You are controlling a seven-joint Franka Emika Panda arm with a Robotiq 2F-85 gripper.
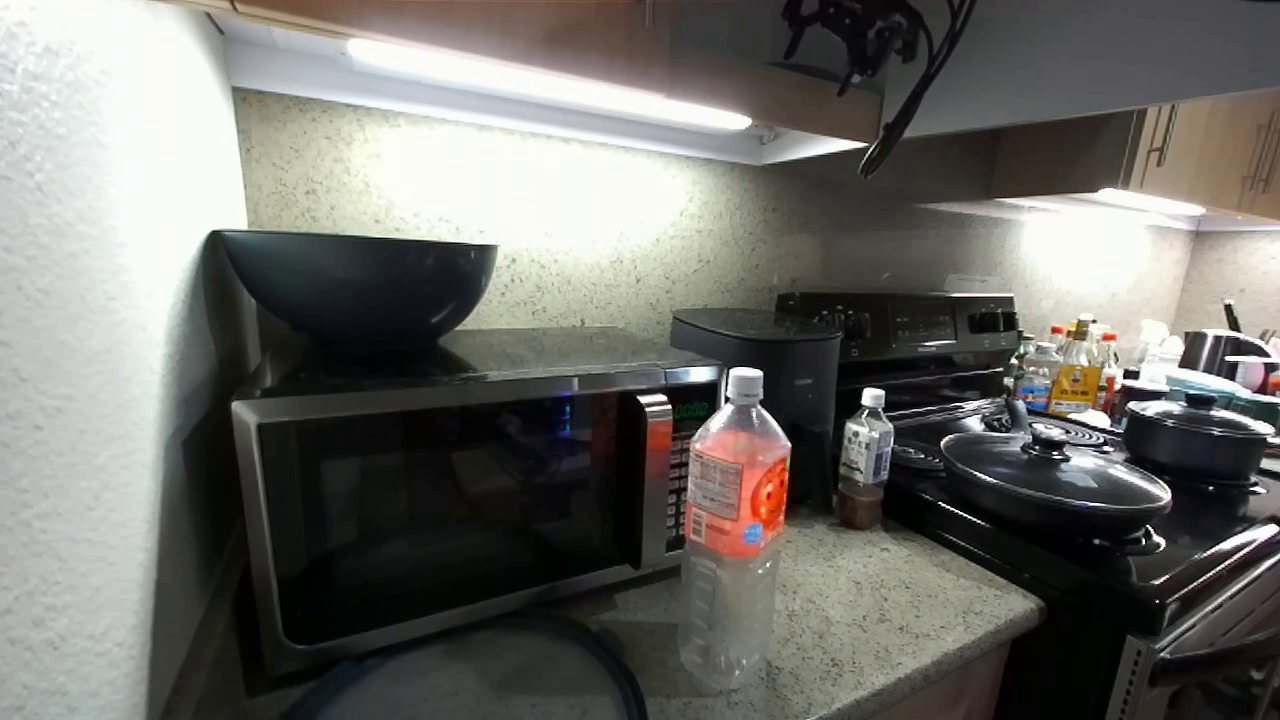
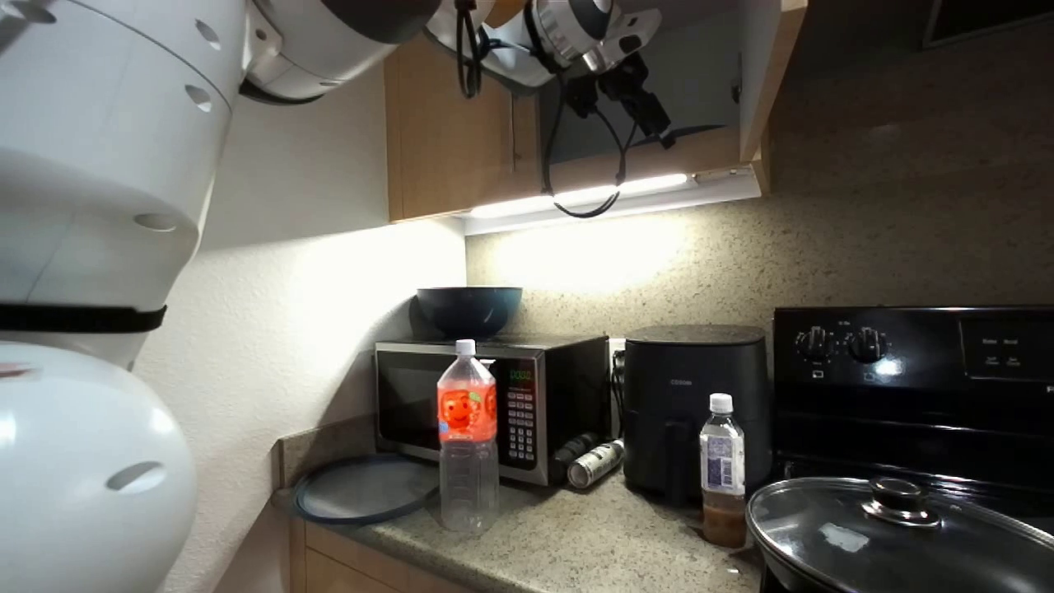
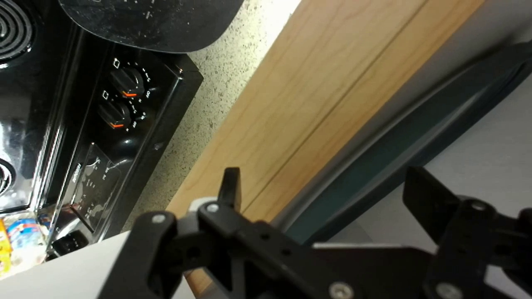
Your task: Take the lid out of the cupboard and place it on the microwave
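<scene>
One lid [image 3: 374,166] sits low inside the cupboard [image 2: 449,136], near its front edge; removal not yet done. At the cupboard's mouth, the tool [image 3: 323,178] has its fingers spread wide and holds nothing. Governing relation: in the wrist view the lid's dark rim runs obliquely across the gap between the fingertips, not square to it. Whether they straddle the rim or stop short cannot be determined. Judgement: the next move calls for squaring the fingers to the rim. The microwave [image 1: 450,500] stands lower, on the tabletop [image 2: 593,535], a bowl [image 1: 360,285] occupying part of its top.
</scene>
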